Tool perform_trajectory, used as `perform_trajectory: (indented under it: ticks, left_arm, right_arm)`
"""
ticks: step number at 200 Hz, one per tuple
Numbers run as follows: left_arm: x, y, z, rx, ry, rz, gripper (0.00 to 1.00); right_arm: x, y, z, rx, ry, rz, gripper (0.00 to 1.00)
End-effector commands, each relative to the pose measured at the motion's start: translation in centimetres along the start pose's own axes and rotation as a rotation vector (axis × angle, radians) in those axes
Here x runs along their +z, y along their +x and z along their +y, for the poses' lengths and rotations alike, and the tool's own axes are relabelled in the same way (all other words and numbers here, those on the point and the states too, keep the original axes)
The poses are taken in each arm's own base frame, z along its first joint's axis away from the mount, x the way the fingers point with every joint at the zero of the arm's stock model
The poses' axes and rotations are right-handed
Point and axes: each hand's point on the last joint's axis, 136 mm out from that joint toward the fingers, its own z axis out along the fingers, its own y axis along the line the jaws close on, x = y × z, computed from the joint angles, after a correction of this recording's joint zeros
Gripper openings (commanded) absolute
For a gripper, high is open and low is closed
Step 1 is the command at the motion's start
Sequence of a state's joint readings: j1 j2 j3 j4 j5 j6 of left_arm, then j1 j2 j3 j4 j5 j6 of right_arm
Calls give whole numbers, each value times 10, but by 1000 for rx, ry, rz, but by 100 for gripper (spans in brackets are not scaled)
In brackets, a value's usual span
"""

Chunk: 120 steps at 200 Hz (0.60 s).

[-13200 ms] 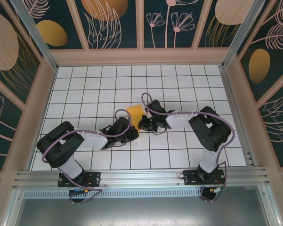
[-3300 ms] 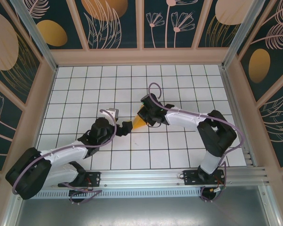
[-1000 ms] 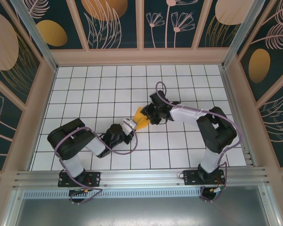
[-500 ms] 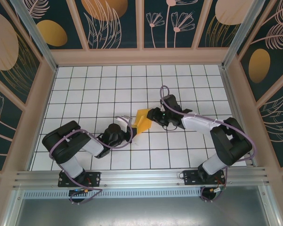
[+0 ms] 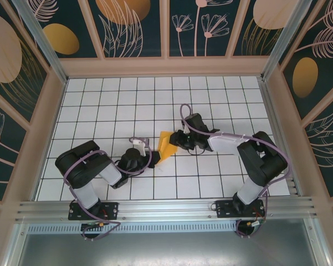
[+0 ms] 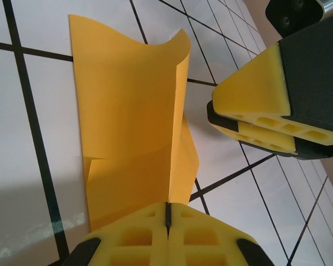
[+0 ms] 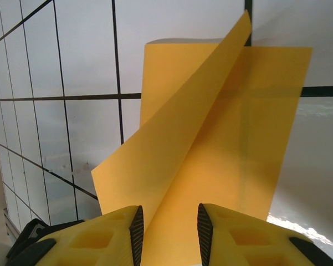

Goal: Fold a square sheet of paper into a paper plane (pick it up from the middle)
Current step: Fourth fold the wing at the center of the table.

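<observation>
Top external view: the creased square sheet of paper [image 5: 167, 145] lies mid-table [image 5: 100, 100], one flap raised. At its 7 o'clock, the left gripper [image 5: 154, 157] is clamped on its edge. At 3 o'clock, the right gripper [image 5: 178, 139] has its jaws narrowly parted.

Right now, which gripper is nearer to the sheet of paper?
Left. The left gripper has its jaws shut on one end of the sheet of paper; the right gripper straddles the other end, jaws apart.

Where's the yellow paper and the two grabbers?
yellow paper [image 5: 166, 145]: top view, its middle.
left gripper [image 6: 167, 213]: left wrist view, between its shut fingertips.
right gripper [image 7: 167, 219]: right wrist view, between its fingertips.
</observation>
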<state>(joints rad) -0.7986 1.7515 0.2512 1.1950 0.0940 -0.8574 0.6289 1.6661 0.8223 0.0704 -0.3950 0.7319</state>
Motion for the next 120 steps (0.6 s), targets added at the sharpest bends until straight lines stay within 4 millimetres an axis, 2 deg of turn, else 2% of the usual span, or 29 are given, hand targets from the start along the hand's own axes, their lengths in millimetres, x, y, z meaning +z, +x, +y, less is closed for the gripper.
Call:
perform_trajectory:
  ticks: [1,45,120]
  left_arm:
    - [-3,-6,1,-85,9,-34,6]
    - [-9,-8,7,-116,-4,-54,5]
    - [-7,-3,16,-156,-28,-34,6]
  right_arm:
    - [6,-6,18,-54,-40,-2,35]
    - [18,-8,17,-38,-23,12,37]
    - [30,0,13,-40,1,51,45]
